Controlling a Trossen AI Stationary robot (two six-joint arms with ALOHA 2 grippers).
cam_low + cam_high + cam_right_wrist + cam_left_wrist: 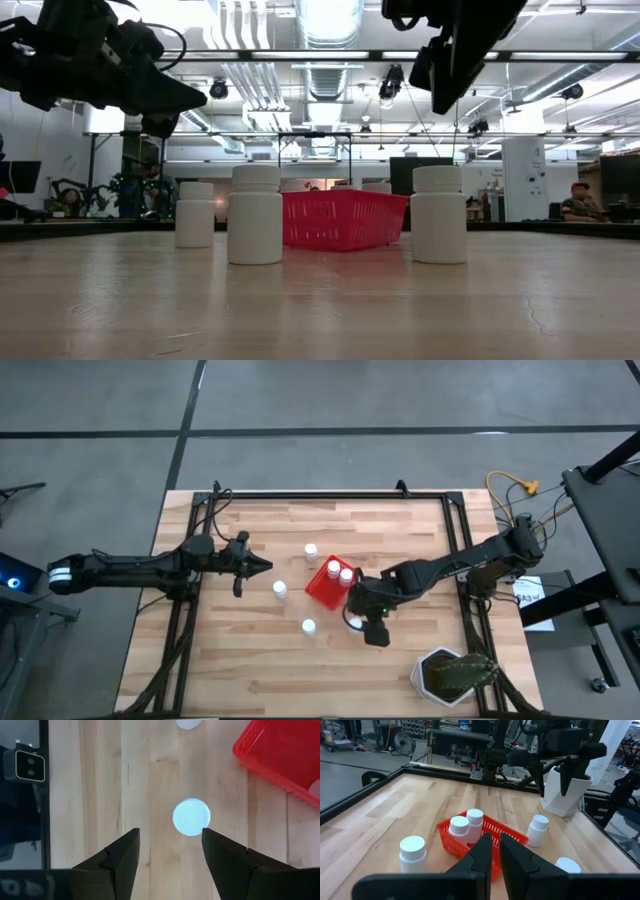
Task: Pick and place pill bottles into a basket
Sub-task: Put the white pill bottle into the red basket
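The red basket (322,588) stands at mid-table with two white pill bottles (340,571) upright in it. Three more bottles stand on the table: one beyond the basket (311,549), one to its left (280,589), one nearer (308,626). Another bottle (191,817) stands right under my right gripper (362,622). That gripper is open, points down and hangs well above this bottle (438,214). My left gripper (262,566) is shut and empty, held above the table left of the basket (485,832).
A white pot with a green plant (452,676) stands at the table's near right corner. Black frame rails (190,610) run along the left and right sides of the wooden table. Black rails also run along the near and far edges.
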